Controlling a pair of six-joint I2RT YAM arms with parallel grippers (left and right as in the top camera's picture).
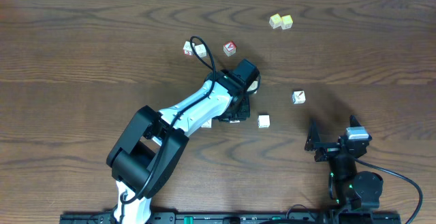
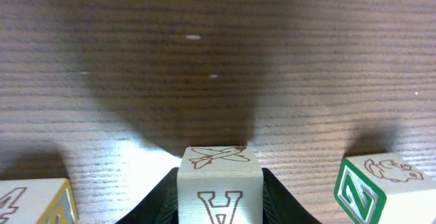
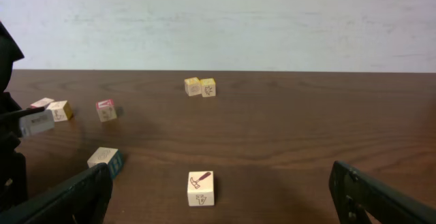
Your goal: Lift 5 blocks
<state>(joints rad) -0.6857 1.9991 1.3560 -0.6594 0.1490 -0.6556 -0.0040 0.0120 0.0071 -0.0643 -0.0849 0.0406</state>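
While the left pincer [image 2: 219,207] clamps one block [image 2: 219,173] at lower centre, the block's bottom edge cut off, the right pincer [image 3: 221,193] stands wide open.

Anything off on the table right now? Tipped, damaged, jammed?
Nothing stands out. The loose blocks lie flat and apart on the table; only the two yellow cubes touch, and a red-and-white cube and its neighbour. The left gripper grips one block squarely, not skewed; the right gripper is open and empty.

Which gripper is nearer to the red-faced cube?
Left. The left gripper, shut on a lettered block, sits on the robot's side of the red-faced cube; the right gripper is open, far off to its right.
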